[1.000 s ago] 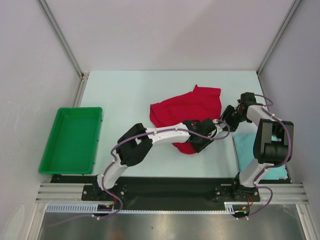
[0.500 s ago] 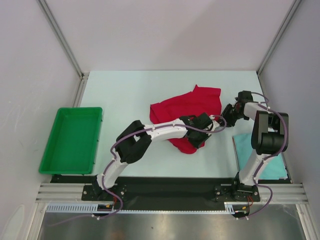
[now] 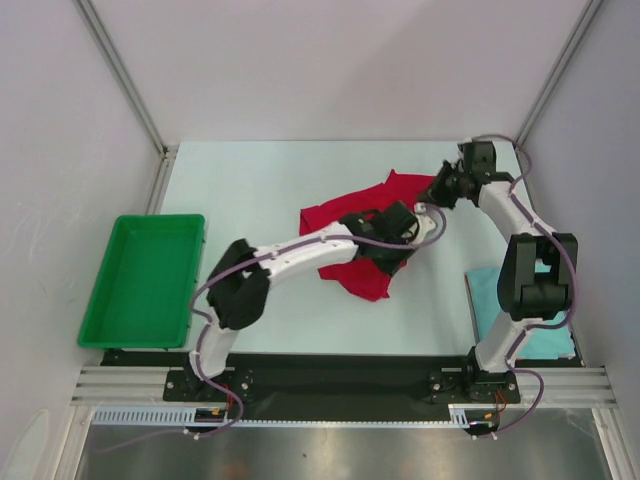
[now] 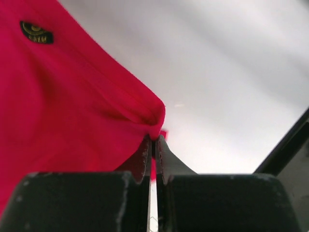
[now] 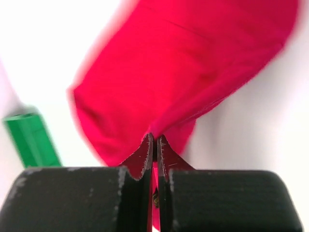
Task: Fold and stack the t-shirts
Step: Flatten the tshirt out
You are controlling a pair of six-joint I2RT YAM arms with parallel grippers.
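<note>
A bright red t-shirt [image 3: 345, 222] lies crumpled at the middle of the pale table. My left gripper [image 3: 412, 228] is shut on a pinch of its cloth near the right side; the wrist view shows the red t-shirt [image 4: 72, 106] bunched into the closed left gripper [image 4: 154, 141]. My right gripper [image 3: 437, 197] is shut on the shirt's right edge; its wrist view shows the red t-shirt [image 5: 183, 72] hanging from the closed right gripper [image 5: 154, 137]. A pale teal folded t-shirt [image 3: 487, 292] lies at the near right, partly hidden by the right arm.
A green plastic tray [image 3: 145, 280] stands at the left edge of the table and shows as a green tray [image 5: 31, 137] in the right wrist view. Grey walls and metal posts bound the table at the back and sides.
Both grippers have closed on the red t-shirt. The right gripper has moved toward the back, lifting the shirt's right edge. The left gripper has shifted slightly back with its pinch of cloth.
</note>
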